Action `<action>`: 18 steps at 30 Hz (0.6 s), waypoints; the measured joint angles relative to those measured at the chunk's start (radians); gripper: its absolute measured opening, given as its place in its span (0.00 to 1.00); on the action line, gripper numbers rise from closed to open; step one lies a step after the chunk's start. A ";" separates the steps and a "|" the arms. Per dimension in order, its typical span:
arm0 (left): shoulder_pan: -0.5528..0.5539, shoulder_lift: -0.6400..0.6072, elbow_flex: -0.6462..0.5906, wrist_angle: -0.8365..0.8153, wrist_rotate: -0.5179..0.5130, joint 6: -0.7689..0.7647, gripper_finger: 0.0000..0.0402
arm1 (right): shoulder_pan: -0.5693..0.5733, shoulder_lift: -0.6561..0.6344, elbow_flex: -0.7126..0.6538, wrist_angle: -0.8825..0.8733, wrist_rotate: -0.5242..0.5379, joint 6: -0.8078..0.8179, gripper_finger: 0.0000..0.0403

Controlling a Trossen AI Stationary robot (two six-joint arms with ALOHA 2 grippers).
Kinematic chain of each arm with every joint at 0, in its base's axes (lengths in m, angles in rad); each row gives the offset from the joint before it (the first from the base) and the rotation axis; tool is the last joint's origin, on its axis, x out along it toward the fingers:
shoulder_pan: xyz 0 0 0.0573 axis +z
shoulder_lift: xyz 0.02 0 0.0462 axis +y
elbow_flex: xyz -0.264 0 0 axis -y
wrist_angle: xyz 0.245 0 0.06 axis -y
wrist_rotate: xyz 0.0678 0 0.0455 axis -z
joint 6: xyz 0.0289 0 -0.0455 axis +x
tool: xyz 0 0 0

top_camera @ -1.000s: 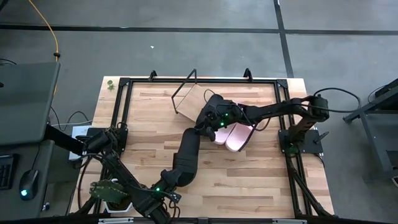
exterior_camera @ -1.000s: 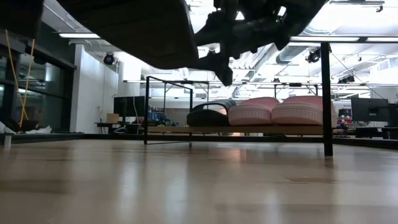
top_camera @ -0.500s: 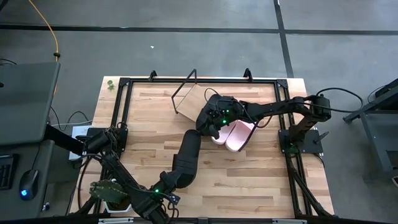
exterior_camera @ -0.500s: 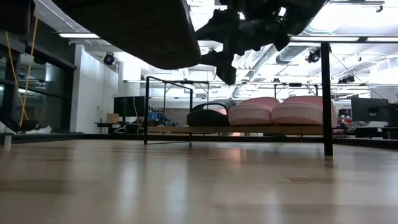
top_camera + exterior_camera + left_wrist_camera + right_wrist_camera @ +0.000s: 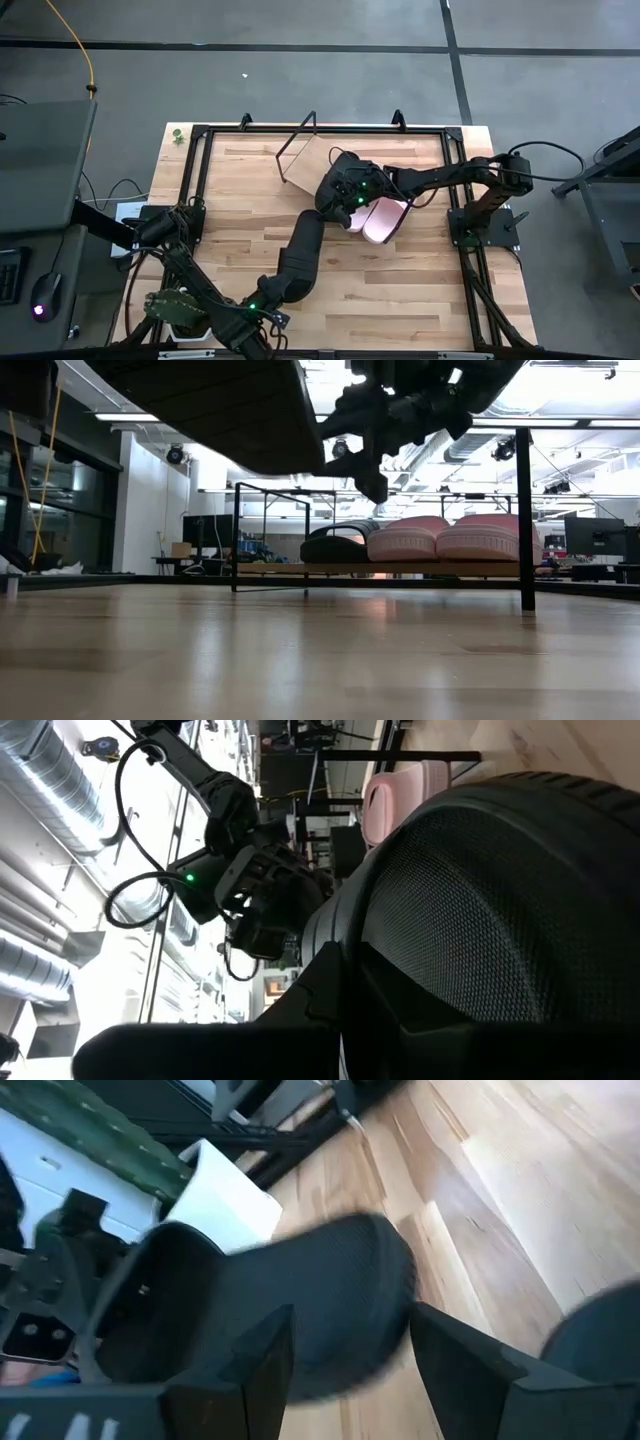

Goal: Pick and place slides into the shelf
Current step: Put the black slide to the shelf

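My left gripper (image 5: 330, 198) reaches over the tabletop in front of the shelf and is shut on a black slide (image 5: 500, 890), whose mesh strap fills the left wrist view. My right gripper (image 5: 345, 1355) is open just beside it (image 5: 352, 190). Its fingers stand on either side of that black slide's rounded end (image 5: 330, 1305); I cannot tell whether they touch it. In the low view another black slide (image 5: 333, 546) and two pink slides (image 5: 405, 538) (image 5: 487, 535) rest sole down on the shelf board (image 5: 420, 569). My left gripper holds the black slide at its strap (image 5: 430, 980). The slide itself hides the fingers, so the kind of hold cannot be told. The slide is lifted clear, above the tabletop.
The shelf's black wire end frame (image 5: 297, 143) stands toward the table's far left, and its other post (image 5: 524, 520) shows at the right of the low view. Bare tabletop (image 5: 400, 290) lies toward the near edge. A white box (image 5: 225, 1205) and a green plant (image 5: 175, 305) sit near the left arm's base.
My right gripper has shifted a little beside the left gripper and has dipped slightly. The three slides on the shelf have stayed where they were.
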 joint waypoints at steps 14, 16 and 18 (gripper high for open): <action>0.000 0.000 0.000 -0.001 -0.004 0.003 0.00 | 0.000 0.000 0.000 -0.009 -0.058 0.026 0.53; 0.000 0.000 0.000 -0.001 -0.004 0.003 0.00 | 0.008 0.000 0.000 -0.002 -0.049 0.026 0.54; 0.000 0.000 0.000 -0.001 -0.004 0.003 0.00 | 0.017 0.001 0.000 0.016 -0.026 0.026 0.54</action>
